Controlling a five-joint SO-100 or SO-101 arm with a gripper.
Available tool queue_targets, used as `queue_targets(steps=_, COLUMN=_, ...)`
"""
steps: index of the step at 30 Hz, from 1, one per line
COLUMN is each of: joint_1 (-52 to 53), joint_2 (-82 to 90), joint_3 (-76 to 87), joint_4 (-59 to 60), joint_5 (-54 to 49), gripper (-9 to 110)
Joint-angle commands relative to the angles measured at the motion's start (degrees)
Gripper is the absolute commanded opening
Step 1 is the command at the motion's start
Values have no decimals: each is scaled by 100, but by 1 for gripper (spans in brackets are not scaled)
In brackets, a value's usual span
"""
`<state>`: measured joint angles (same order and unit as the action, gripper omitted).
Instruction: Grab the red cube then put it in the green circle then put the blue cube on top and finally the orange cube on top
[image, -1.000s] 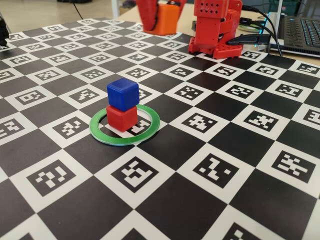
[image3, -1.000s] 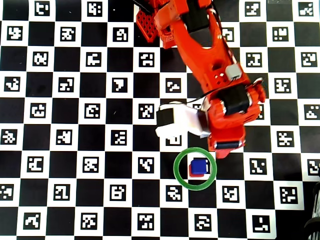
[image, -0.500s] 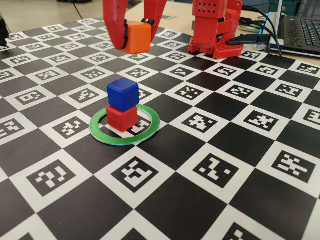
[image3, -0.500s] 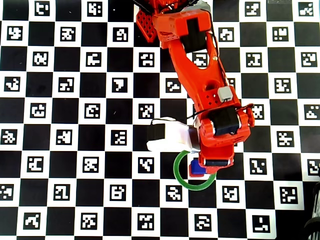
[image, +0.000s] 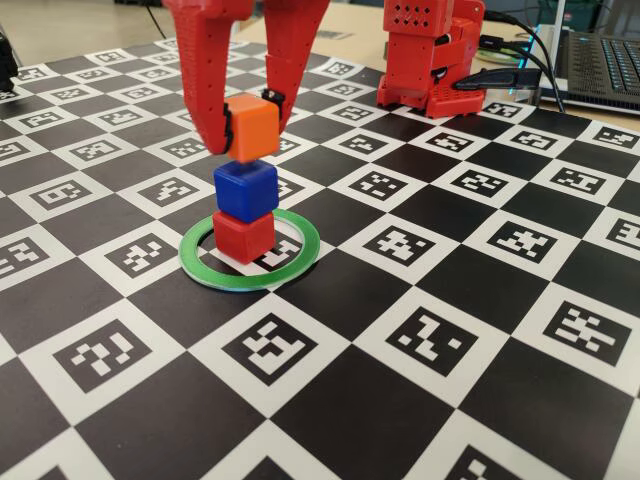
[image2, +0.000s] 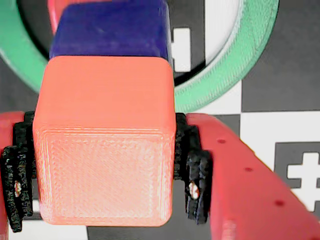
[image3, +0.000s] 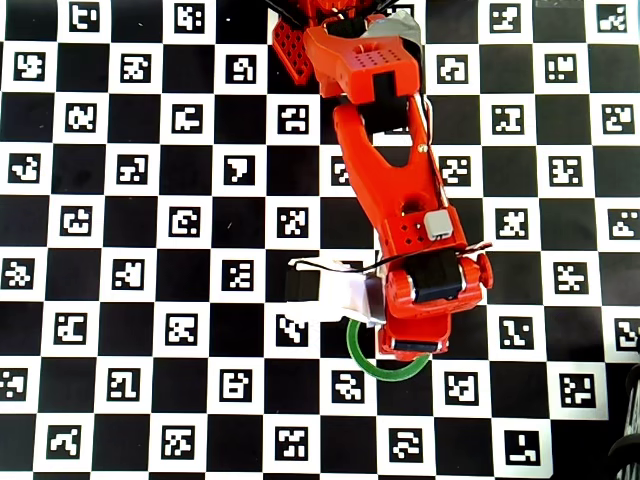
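Three cubes, one ring: left of centre in the fixed view, the red cube (image: 243, 235) sits inside the green circle (image: 250, 249) with the blue cube (image: 244, 189) on it. The gripper (image: 247, 130), reaching down from above, clamps the orange cube (image: 252, 127) just over the blue.

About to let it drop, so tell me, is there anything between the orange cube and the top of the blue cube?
Nothing visible. The claw holds the orange cube just above the blue cube, which sits on the red cube inside the green circle.
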<state>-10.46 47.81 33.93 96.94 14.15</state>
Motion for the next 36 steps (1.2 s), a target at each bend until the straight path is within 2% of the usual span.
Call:
queue_targets(steps=1, joint_1=114, joint_2=229, joint_3=-475, joint_4=-105, joint_5=-70, gripper=6)
queue_targets(steps=11, joint_1=123, joint_2=149, joint_3=-475, joint_4=-105, joint_5=-35, gripper=7)
queue_targets(steps=15, joint_1=114, joint_2=176, joint_3=-501, joint_4=18, joint_5=176, gripper=21)
queue_targets(steps=18, joint_1=88, joint_2=229, joint_3=-501, joint_4=62, joint_5=158, gripper=39)
queue_targets(steps=23, joint_1=35, joint_2=501, joint_3=-501, joint_4=176, joint_5=79, gripper=48)
queue_targets(steps=30, joint_1=-18, joint_2=1793, joint_3=-97, joint_4=264, joint_5=149, gripper=51)
queue_targets(steps=36, joint_1=-18, joint_2=3674, joint_3=1450, joint_4=-193, joint_5=-167, gripper=47)
